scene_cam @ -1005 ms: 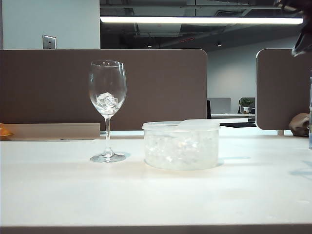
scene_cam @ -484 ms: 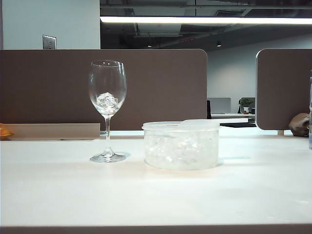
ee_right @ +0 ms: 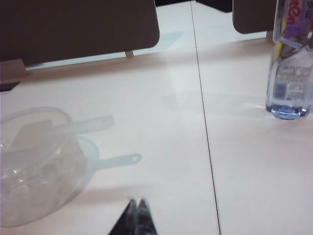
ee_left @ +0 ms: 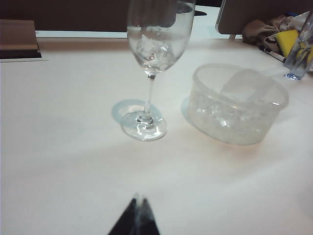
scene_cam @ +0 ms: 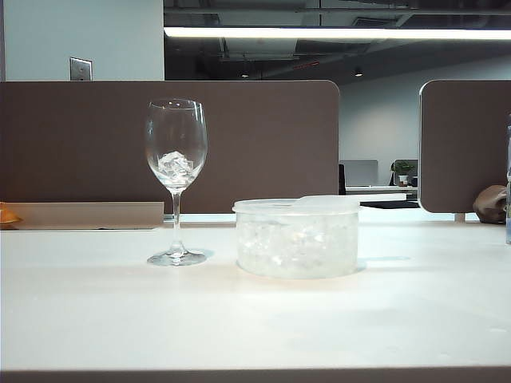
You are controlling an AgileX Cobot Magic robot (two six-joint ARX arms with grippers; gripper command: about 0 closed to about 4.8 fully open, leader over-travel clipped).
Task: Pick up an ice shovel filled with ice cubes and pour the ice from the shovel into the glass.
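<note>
On the table [scene_cam: 96,319]: one glass [scene_cam: 176,152] holding ice cubes [scene_cam: 176,166], one tub [scene_cam: 297,238] of ice bearing one ice shovel [ee_right: 58,129]. Above table, left gripper [ee_left: 138,198] and right gripper [ee_right: 136,200], jaws closed, empty.

We see a long ceiling lamp [scene_cam: 329,33] glowing at twelve o'clock in the exterior view, the room behind it dim. The table [scene_cam: 239,319] is bright, nearly washed out. Soft, pale shadows lie beside the glass [ee_left: 155,54] and tub [ee_left: 238,105]. Both wrist views are slightly hazy, with dark blurred fingertips at six o'clock.
</note>
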